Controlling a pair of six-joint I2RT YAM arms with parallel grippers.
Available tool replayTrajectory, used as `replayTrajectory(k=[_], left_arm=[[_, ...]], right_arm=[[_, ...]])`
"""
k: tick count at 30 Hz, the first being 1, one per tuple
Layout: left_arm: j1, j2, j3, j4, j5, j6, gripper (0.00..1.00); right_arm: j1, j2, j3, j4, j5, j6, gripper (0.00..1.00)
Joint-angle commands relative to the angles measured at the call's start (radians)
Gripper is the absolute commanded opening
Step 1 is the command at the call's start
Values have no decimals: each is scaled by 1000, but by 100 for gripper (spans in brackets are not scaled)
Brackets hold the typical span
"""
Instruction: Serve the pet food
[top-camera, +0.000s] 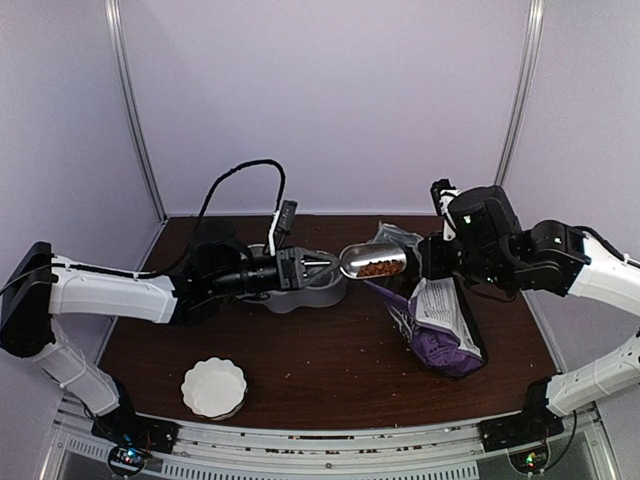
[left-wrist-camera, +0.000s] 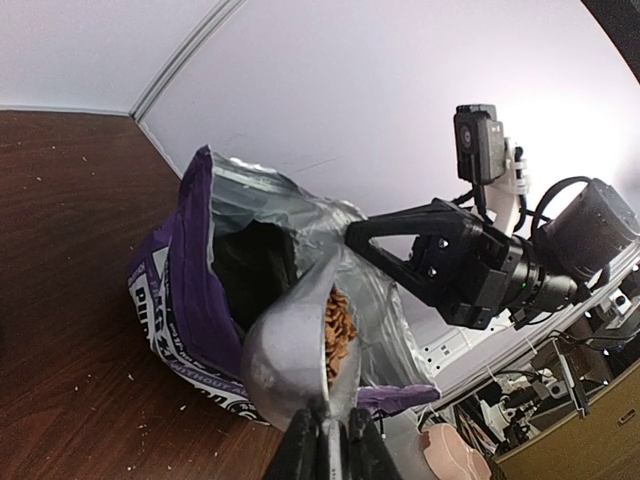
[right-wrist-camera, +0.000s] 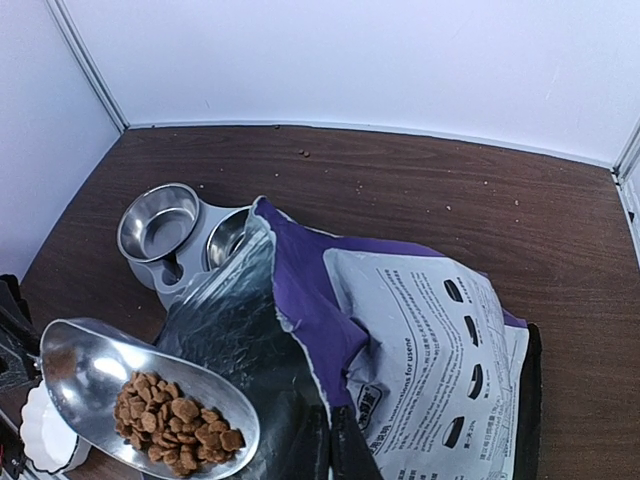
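Both bowls (right-wrist-camera: 160, 220) show plainly only from the right wrist; left jaws pinch the scoop (right-wrist-camera: 95, 365) of pet food (right-wrist-camera: 175, 420), right jaws unclear.

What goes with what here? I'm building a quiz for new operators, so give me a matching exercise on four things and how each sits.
Things:
1 pet food
2 scoop
3 bag
4 white dish

States:
A purple and white, mouth open
B clamped by its handle in the left gripper
C empty, near the front edge of the table
D heaped in the metal bowl of a tool held in the air

Pairs: 1-D, 2-B, 3-A, 4-C
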Motion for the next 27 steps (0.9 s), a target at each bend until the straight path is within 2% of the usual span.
replayTrajectory(k=[1,10,18,27], left_arm=[[10,-25,-3,27,14,17,0],[24,-78,2,29,36,-60,0],[103,-192,12,-221,5,-49,0],[286,-313,-22,-471,44,20,0]], right_arm=[[-7,-31,-19,55,10,1,0],[-13,-41,-22,63,8,12,0],[-18,-43,-21,63,3,13,0],[-24,-44,-32,72,-5,10,0]])
